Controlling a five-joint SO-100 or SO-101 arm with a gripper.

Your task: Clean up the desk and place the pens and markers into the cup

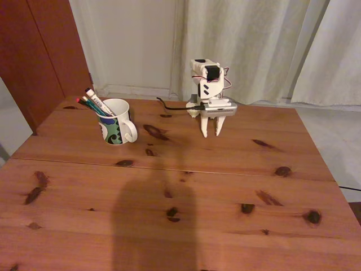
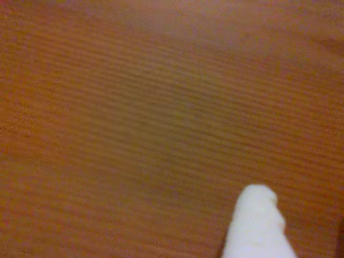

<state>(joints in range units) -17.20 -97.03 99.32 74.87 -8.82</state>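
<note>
White cup [image 1: 119, 125] on desk [image 1: 225, 186] holding pens and markers [image 1: 93, 103], end effector [image 1: 212, 134] empty, fingers apart

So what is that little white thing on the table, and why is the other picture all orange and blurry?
The little white thing is a small robot arm folded up at the back of the wooden desk. Its two pointy fingers hanging down are its gripper, which it uses like a hand. Right now the gripper holds nothing, and its fingers are a little apart.

The fixed view is taken by a camera standing in front of the desk. The wrist view comes from a tiny camera riding on the arm itself, looking close at the wood, so it is orange and blurry. The white blob there is one gripper finger.

On the desk stands a white cup with a green and blue pattern. The pens and markers are already sticking out of it.
</note>
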